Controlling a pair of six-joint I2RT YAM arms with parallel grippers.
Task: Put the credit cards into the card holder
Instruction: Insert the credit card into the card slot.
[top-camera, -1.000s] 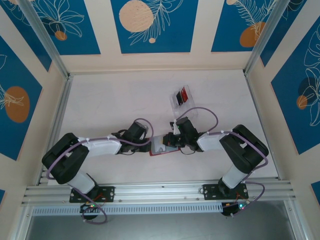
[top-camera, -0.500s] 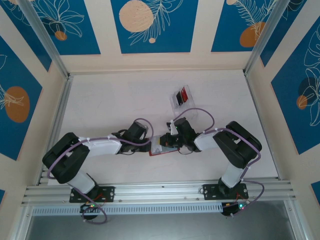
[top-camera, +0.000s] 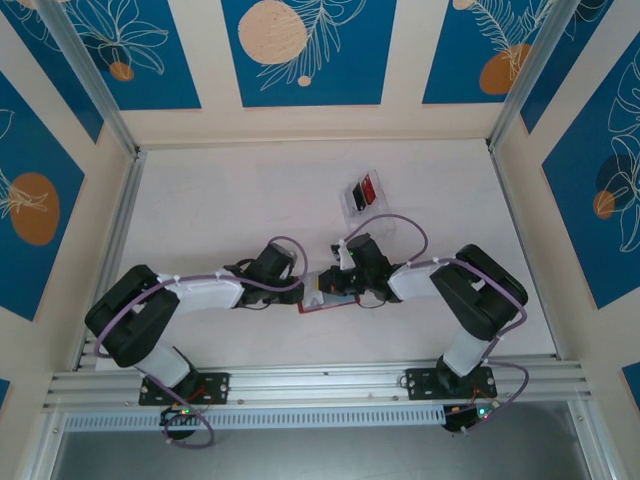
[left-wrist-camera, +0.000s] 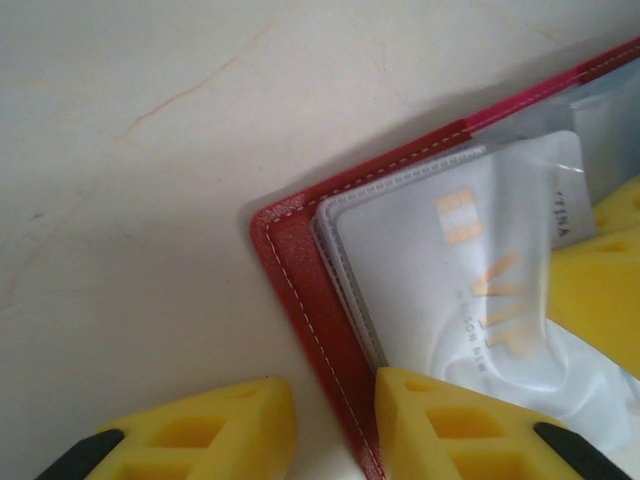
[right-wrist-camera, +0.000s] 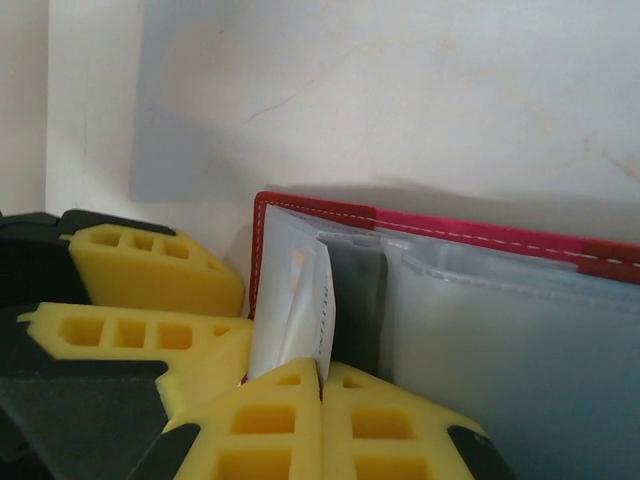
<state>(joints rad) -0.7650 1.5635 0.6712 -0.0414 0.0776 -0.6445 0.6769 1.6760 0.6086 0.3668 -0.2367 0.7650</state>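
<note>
While the right gripper pinches a pale card partly inside the open wallet at the centre of the table | left gripper fingers slightly parted, one pressing the cover | risk: card jams on the sleeve edge, wallet slides.

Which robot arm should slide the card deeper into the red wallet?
Right. The right gripper is shut on the pale card, right at a pocket of the open red card holder. The left gripper is open, straddling the holder's corner on the table, so it probably just steadies.
</note>
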